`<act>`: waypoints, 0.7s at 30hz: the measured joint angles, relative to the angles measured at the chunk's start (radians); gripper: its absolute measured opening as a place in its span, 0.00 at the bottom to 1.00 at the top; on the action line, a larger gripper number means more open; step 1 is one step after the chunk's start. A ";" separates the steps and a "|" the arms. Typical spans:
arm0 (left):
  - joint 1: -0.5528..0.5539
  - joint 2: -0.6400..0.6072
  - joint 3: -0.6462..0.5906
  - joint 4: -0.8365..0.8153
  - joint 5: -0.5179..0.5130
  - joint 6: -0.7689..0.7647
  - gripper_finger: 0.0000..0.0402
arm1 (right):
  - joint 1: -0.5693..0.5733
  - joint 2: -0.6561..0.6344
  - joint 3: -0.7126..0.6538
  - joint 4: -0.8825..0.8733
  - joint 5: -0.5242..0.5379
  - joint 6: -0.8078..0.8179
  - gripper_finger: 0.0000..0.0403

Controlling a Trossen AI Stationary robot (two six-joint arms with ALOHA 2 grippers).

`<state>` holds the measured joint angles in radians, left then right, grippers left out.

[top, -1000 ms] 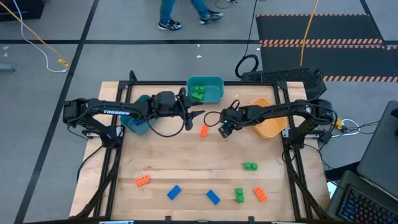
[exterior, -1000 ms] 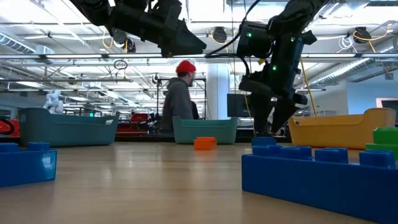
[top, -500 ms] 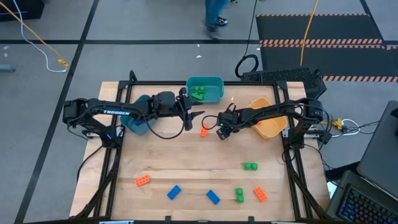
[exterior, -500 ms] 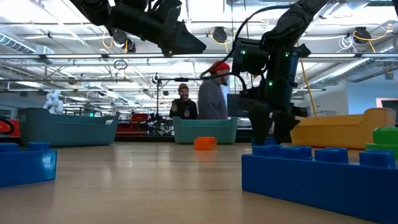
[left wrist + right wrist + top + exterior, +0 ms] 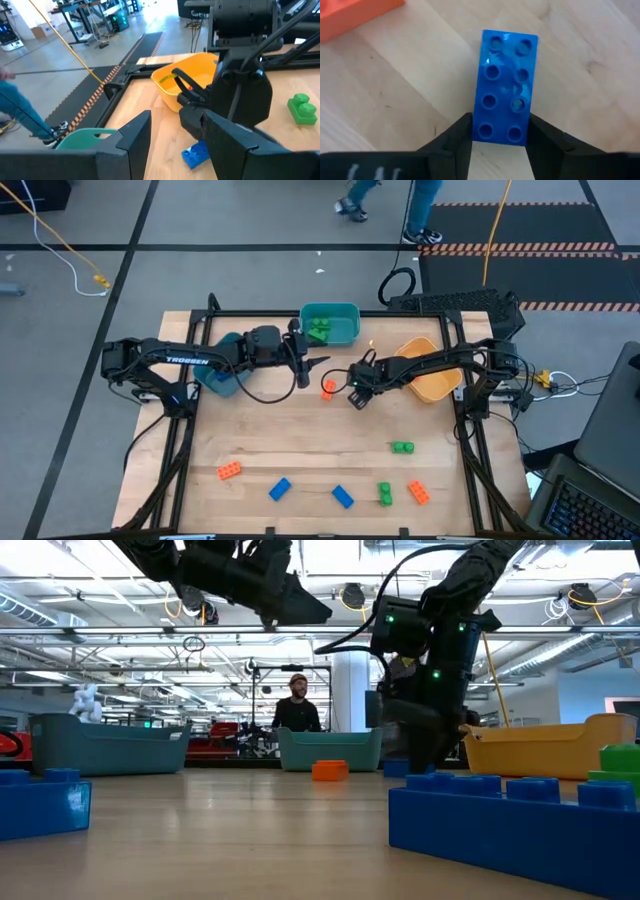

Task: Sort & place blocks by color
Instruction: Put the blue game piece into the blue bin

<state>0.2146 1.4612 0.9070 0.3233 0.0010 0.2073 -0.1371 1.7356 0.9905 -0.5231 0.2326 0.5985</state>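
Blue block (image 5: 504,87) on table, right hand (image 5: 497,135) fingers apart astride its end

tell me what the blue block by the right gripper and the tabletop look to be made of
Blue block: seemingly moulded plastic, glossy; light glints off its round studs. It lies between the right gripper's fingers.
Tabletop: apparently light wood, matte; grain lines and plank seams show.

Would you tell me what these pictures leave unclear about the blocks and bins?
Blue bin contents: high view, the left arm covers most of it.
Blue block: high view, hidden under the right gripper.
Orange block: right wrist view, cut off by the edge.
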 joint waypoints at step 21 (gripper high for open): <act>-0.018 -0.037 0.001 -0.132 0.101 -0.027 0.44 | 0.055 -0.298 -0.002 0.326 0.128 -0.569 0.34</act>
<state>0.1965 1.4240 0.9077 0.1916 0.1019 0.1808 -0.0818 1.4373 0.9886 -0.1972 0.3605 0.0292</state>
